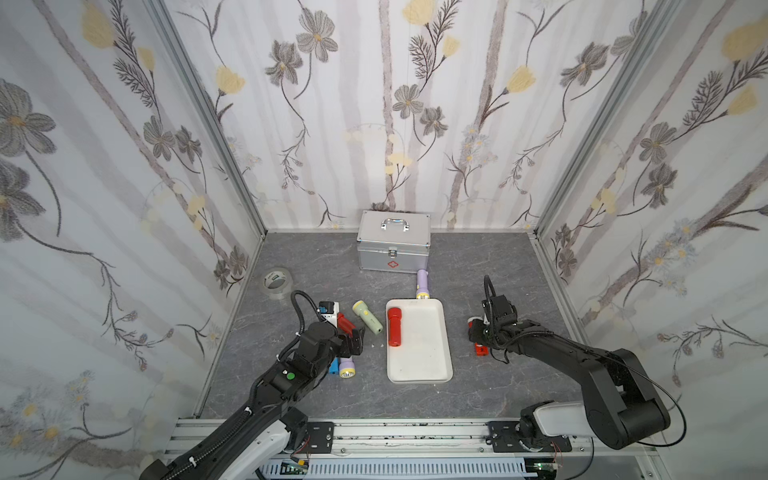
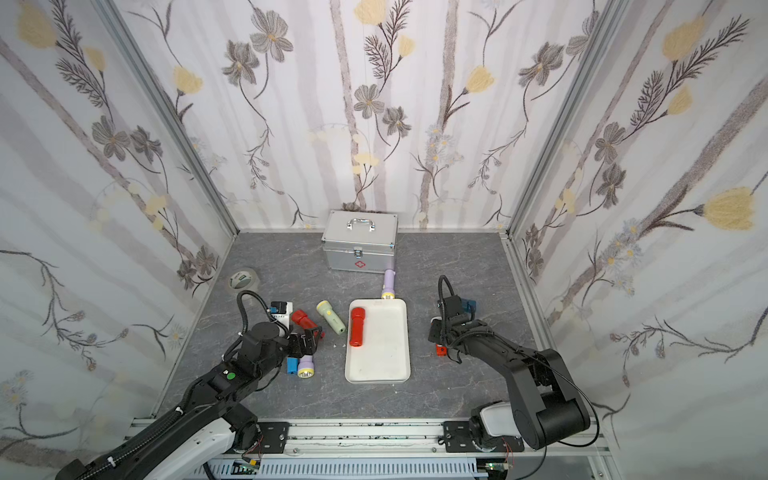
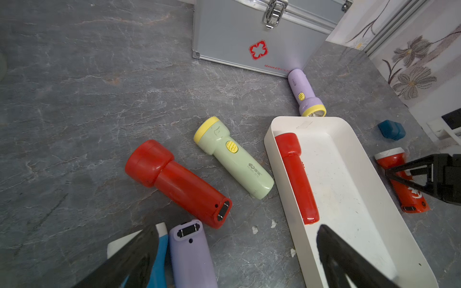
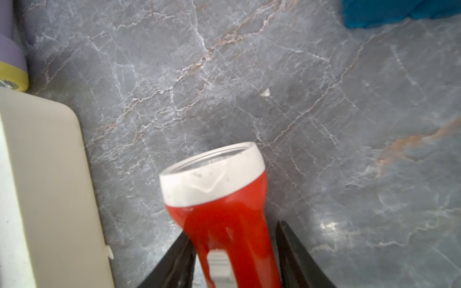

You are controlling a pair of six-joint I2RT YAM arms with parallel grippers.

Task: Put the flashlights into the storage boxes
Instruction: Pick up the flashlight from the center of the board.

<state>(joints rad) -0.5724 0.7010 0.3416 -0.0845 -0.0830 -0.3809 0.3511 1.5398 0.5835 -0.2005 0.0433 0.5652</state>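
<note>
tray (image 1: pixel 419 361): 1 red torch (image 1: pixel 394 326) laid inside, along the left-arm side | left gripper (image 3: pixel 238 230): held wide, nothing gripped | right gripper (image 4: pixel 233 234): set around white-headed red torch (image 4: pixel 212 179) near tray, grip can't be told | case (image 1: pixel 392 245): red cross (image 3: pixel 258 49) seen, print under it unreadable tbh

A robot test booth, not a lived-in room: floral-printed wall panels (image 1: pixel 353 83) in bare aluminium frame posts (image 1: pixel 212 124) close off three sides around the black left pincer (image 1: pixel 356 341), a grey marble-look tabletop (image 1: pixel 478 395) lies under it, and at the table's near edge a slotted aluminium rail (image 1: pixel 415 432) carries both arm bases (image 1: pixel 544 417).
</note>
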